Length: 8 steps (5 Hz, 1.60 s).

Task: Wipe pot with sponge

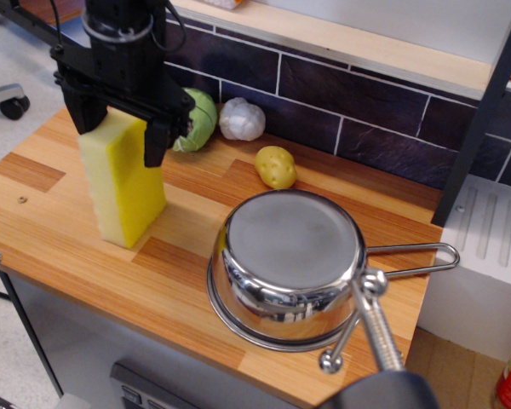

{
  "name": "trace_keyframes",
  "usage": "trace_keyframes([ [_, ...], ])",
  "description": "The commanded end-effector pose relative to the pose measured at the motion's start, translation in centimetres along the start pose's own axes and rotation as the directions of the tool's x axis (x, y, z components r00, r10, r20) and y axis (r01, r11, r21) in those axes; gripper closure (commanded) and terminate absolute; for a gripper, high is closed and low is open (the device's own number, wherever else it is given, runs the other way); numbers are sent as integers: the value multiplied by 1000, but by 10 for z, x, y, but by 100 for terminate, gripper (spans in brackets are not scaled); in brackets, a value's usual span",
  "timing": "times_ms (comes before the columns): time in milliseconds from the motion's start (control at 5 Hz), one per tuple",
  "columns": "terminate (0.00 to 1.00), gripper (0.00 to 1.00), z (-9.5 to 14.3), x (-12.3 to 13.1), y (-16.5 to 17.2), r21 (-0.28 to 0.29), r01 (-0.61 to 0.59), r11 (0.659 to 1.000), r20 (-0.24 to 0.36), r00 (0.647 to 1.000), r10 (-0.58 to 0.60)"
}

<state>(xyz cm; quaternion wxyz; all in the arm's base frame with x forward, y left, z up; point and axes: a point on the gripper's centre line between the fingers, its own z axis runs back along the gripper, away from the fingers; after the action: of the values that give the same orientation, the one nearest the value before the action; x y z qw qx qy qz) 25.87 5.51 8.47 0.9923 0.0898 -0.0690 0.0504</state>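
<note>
Nearest the camera, a blurred metal fitting with a ball end cuts across the bottom edge and covers part of the pot's rim; what it belongs to cannot be made out. Just behind it sits the one pot, upside down on the wooden table, its flat base facing up and its flared rim on the wood. Its wire-loop handle reaches to the pot's right, toward the table's edge, and its root is hidden by the fitting.

Left of the pot, apart from it, stands the one sponge, upright on a short end, bright yellow with a paler layer on the face turned away from the pot. The black claw has its two fingers down either side of the sponge's top, one on each broad face; whether they press the foam or only flank it cannot be told. The arm above it is cut off by the top edge.

Behind the pot, close to the dark tiled wall, lie one small yellow potato, one white garlic bulb and one green cabbage, the cabbage half hidden by the claw. A red thing beside the cabbage is hidden too.
</note>
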Motion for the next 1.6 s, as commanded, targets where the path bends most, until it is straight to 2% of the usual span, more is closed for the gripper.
trace_keyframes([
  [0, 0, 100, -14, 4, -6, 50, -16, 999, 27, 1000, 15],
  [200, 0, 100, -4, -1, -9, 29, -33, 999, 6, 999, 33],
  [600, 0, 100, 73, 7, -32, -121, -74, 990, -48, 996, 69],
  [800, 0, 100, 74, 6, -50, -129, -88, 988, -37, 996, 84],
  [1000, 0, 100, 59, 5, -72, -93, -95, 991, -14, 995, 94],
  [1200, 0, 100, 55, 4, -91, -96, -107, 990, 14, 994, 109],
  [1400, 0, 100, 45, -2, -106, -61, -101, 993, 19, 995, 102],
])
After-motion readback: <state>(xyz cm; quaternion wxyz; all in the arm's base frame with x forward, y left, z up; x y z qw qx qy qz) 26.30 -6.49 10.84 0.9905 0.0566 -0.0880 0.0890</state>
